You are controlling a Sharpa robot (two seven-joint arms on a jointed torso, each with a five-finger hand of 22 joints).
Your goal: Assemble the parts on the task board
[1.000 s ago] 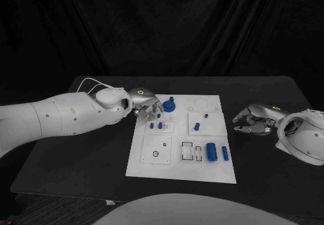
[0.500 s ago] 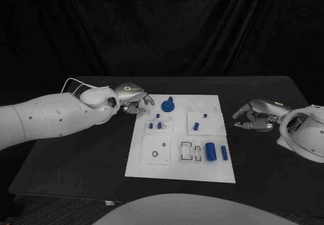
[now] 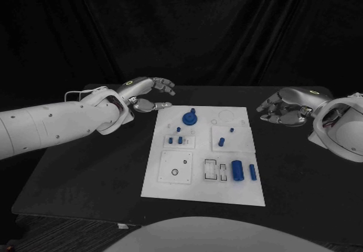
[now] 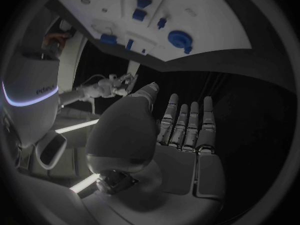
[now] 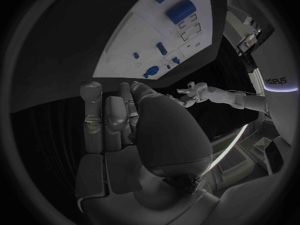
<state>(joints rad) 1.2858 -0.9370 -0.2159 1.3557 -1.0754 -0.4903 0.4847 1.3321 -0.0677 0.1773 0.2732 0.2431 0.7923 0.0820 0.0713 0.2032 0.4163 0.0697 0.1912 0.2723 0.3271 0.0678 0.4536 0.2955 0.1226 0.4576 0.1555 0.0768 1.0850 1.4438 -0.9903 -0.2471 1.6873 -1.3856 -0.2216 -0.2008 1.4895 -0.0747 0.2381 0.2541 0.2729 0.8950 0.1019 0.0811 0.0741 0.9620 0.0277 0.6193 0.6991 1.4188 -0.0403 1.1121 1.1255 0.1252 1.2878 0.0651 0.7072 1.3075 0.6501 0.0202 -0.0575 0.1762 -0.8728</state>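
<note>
The white task board [image 3: 172,194] lies in the middle of the black table. A round blue part [image 3: 189,117] with a knob stands near its far edge, and small blue pegs [image 3: 220,140] stand in its middle blocks. A blue cylinder [image 3: 236,169] and a thinner blue bar [image 3: 252,171] lie on the near right. My left hand [image 3: 147,94] hovers off the board's far left corner, fingers spread, holding nothing. My right hand [image 3: 286,107] hangs to the right of the board, fingers loosely bent, empty. The left wrist view shows flat fingers [image 4: 187,120] below the board [image 4: 206,25]. The right wrist view shows bent fingers [image 5: 100,120].
Bare black table [image 3: 91,173] surrounds the board on all sides, with a dark curtain behind. A square block with a round hole [image 3: 174,168] and a slotted block [image 3: 215,169] sit on the board's near half.
My left hand has lifted off the board beside the round blue part, moved back and left, and spread its fingers. My right hand has risen and moved toward the table's far side.
</note>
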